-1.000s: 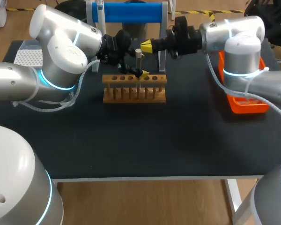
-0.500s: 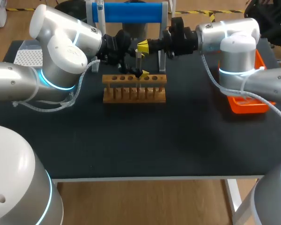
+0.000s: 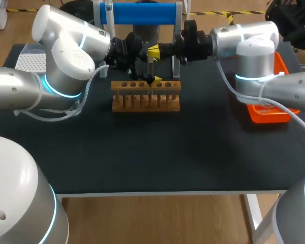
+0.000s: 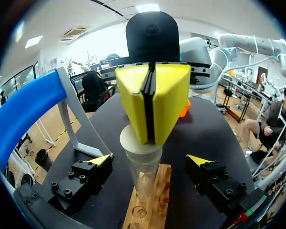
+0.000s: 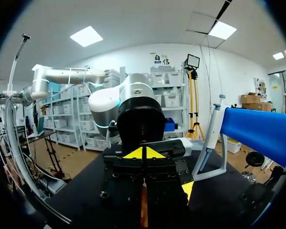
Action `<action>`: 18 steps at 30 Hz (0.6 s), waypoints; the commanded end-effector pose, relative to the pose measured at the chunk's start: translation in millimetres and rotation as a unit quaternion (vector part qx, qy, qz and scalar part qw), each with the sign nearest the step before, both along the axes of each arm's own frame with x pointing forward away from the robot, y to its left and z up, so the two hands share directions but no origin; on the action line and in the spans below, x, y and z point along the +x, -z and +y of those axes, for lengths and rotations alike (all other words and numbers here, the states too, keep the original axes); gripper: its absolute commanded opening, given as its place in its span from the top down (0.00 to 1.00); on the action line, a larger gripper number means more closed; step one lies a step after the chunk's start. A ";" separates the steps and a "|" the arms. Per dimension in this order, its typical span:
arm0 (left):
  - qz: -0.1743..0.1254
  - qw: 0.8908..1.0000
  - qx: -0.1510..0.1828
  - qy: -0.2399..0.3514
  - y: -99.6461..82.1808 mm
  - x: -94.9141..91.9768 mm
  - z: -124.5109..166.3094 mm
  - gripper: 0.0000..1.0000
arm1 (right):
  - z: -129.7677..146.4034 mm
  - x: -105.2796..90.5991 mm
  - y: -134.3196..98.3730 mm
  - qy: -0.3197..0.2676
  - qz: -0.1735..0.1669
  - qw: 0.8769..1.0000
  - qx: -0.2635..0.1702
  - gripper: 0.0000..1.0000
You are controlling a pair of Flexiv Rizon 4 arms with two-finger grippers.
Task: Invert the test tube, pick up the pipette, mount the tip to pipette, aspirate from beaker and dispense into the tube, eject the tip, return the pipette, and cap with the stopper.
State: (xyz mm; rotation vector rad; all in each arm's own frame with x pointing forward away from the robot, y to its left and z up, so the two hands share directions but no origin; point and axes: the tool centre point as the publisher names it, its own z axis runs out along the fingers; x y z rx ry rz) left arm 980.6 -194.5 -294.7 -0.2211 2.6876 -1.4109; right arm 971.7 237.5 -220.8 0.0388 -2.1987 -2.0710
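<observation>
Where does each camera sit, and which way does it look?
Head view: above and behind, looking down on the table; left arm and right arm show.
Left wrist view: on the left wrist, facing the test tube; left gripper shows.
Right wrist view: on the right wrist, facing the left arm; right gripper shows.
Shared: both wrist views show the right gripper.

colours around the wooden rack [image 3: 146, 95]
light brown rack on a black table [image 3: 157, 152]; blue bar [image 3: 145, 12] behind it, orange tray [image 3: 268, 114] to its right, white dotted box [image 3: 30, 62] to its left; above it a clear tube [image 4: 144, 179], cream stopper [image 4: 133, 143], yellow-tipped black right tool [image 4: 152, 102].
</observation>
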 end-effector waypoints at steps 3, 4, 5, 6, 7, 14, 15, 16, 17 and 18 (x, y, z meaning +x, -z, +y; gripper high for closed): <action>0.001 1.000 0.001 0.001 -0.4 0.4 0.4 0.00 | 2.6 2.1 3.8 -0.001 -0.001 1.000 -0.002 1.00; 0.001 1.000 0.001 0.001 -0.4 0.4 0.4 0.00 | 2.8 2.1 5.1 -0.001 -0.001 1.000 -0.002 1.00; 0.001 1.000 0.001 0.001 -0.4 0.4 0.4 0.00 | 2.9 2.3 6.5 -0.001 0.000 1.000 -0.003 1.00; 0.001 1.000 0.001 0.001 -0.4 0.4 0.4 0.00 | 3.0 2.3 8.3 -0.001 0.001 1.000 -0.003 1.00; 0.001 1.000 0.001 0.001 -0.4 0.4 0.4 0.00 | 3.2 2.2 10.3 -0.001 0.001 1.000 -0.004 1.00; 0.001 1.000 0.001 0.001 -0.4 0.4 0.4 0.00 | 4.0 1.9 20.2 -0.001 0.008 1.000 -0.010 1.00; 0.001 1.000 0.001 0.001 -0.4 0.4 0.4 0.00 | 4.0 2.0 21.1 -0.001 0.009 1.000 -0.010 1.00; 0.001 1.000 0.001 0.001 -0.4 0.4 0.4 0.00 | 4.1 2.0 21.9 -0.001 0.009 1.000 -0.011 1.00; 0.001 1.000 0.001 0.001 -0.4 0.4 0.4 0.00 | 4.1 2.1 22.3 -0.001 0.009 1.000 -0.011 1.00; 0.001 1.000 0.001 0.001 -0.4 0.4 0.4 0.00 | 4.1 2.1 22.4 -0.001 0.010 1.000 -0.012 1.00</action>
